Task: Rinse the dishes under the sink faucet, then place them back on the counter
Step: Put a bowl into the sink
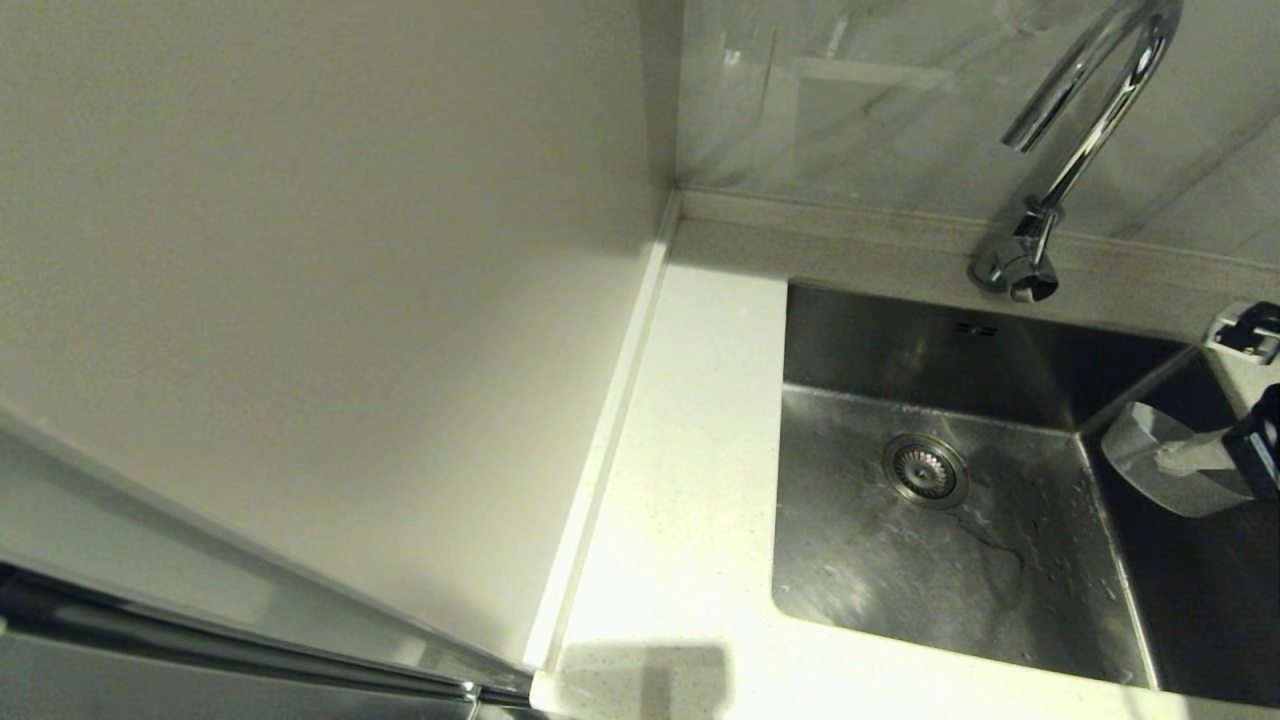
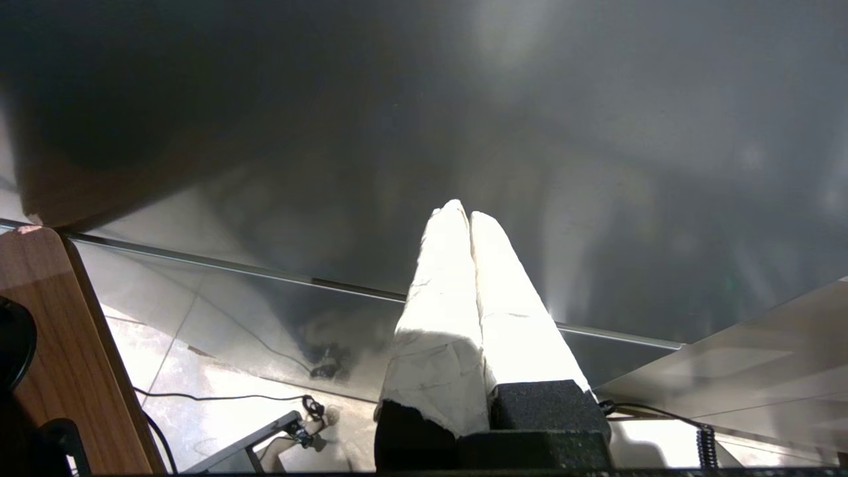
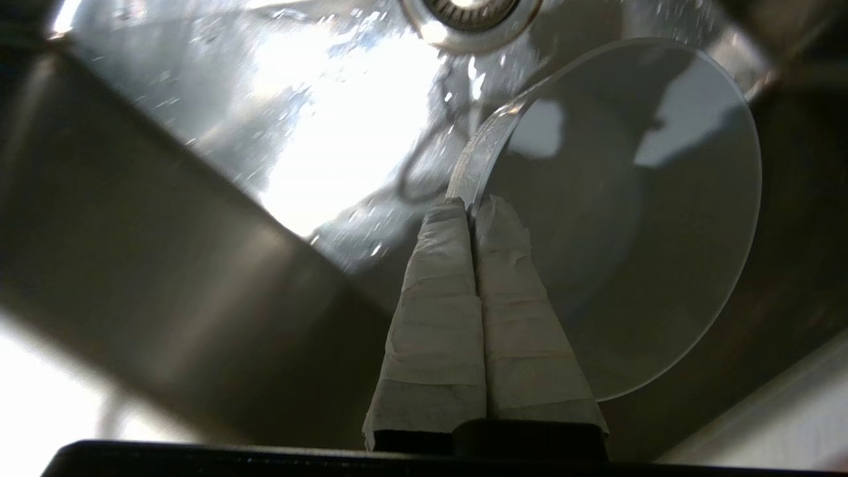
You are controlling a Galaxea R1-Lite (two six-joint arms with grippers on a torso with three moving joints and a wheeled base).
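My right gripper [image 3: 472,205] is shut on the rim of the white, pale grey-blue bowl [image 3: 636,218], holding it tilted on its side over the right end of the steel sink [image 1: 900,560]. In the head view that bowl [image 1: 1150,465] hangs at the right edge with the gripper [image 1: 1170,458] clamped on its rim. The drain strainer [image 1: 925,470] lies left of it on the wet sink floor. The chrome faucet [image 1: 1080,130] arches above the sink's back edge, no water showing. The pink and yellow-green bowls are out of view. My left gripper [image 2: 464,213] is shut and empty, away from the sink.
The white speckled counter [image 1: 690,440] runs left of and in front of the sink, bounded by a cream wall panel [image 1: 300,250]. Two overflow slots [image 1: 975,328] mark the sink's back wall. The left wrist view shows a wooden surface [image 2: 59,344] and floor cables [image 2: 218,397].
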